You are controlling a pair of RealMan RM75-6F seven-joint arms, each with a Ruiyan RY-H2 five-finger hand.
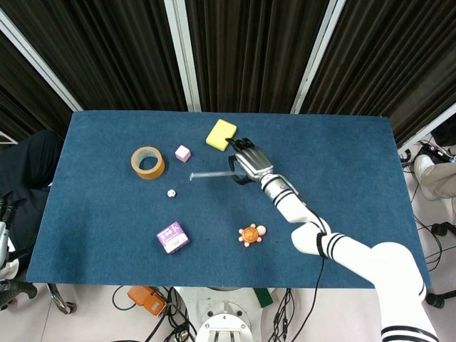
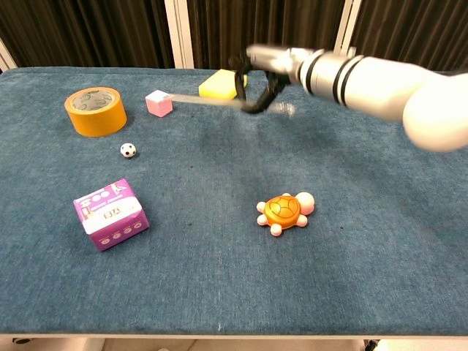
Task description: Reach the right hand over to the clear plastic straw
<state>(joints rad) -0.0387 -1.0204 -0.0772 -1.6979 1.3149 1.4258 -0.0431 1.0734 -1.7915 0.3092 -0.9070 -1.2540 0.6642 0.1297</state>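
Observation:
The clear plastic straw (image 1: 209,174) hangs level above the blue table (image 1: 107,214), pinched in my right hand (image 1: 249,163). In the chest view the straw (image 2: 208,102) looks blurred and runs from near the pink cube to just past the right hand (image 2: 265,74), well off the cloth. The fingers curl down around the straw's right part. My left hand appears at the left edge of the head view.
A yellow sponge (image 1: 221,134) lies just behind the right hand. A tape roll (image 1: 147,162), a pink cube (image 1: 183,153) and a small ball (image 1: 171,192) sit to the left. A purple box (image 1: 172,237) and an orange toy turtle (image 1: 251,234) lie nearer the front edge.

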